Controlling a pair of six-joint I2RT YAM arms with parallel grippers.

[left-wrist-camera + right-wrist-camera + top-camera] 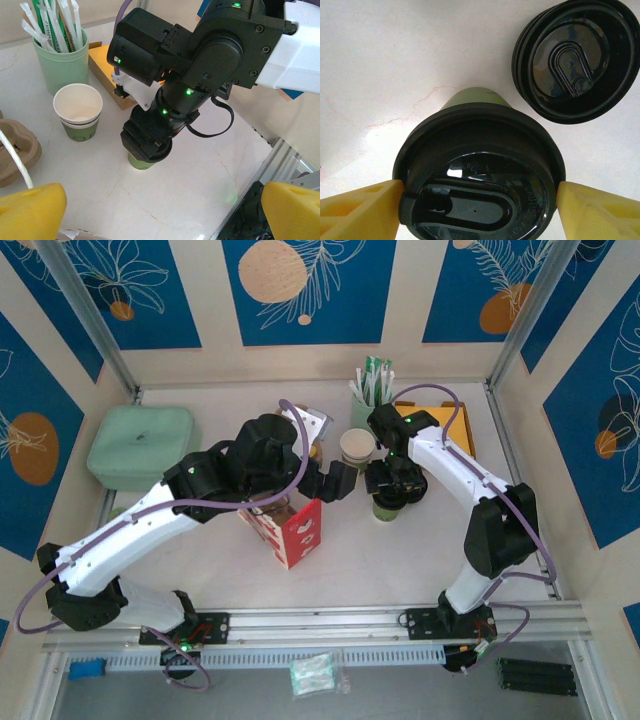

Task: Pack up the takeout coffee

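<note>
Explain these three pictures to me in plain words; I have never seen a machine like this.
Two robot arms are bolted at a table's near edge. One picture looks down from above; the others come from cameras on each wrist, with yellow fingers at the edges.

On the table stand an open paper cup, a mint tumbler of sticks, a brown cup carrier, a red and white carton and a green case.

The right gripper has its fingers on both sides of a lidded cup, touching its lid; a spare black lid lies beside it. The left gripper is open and empty.
</note>
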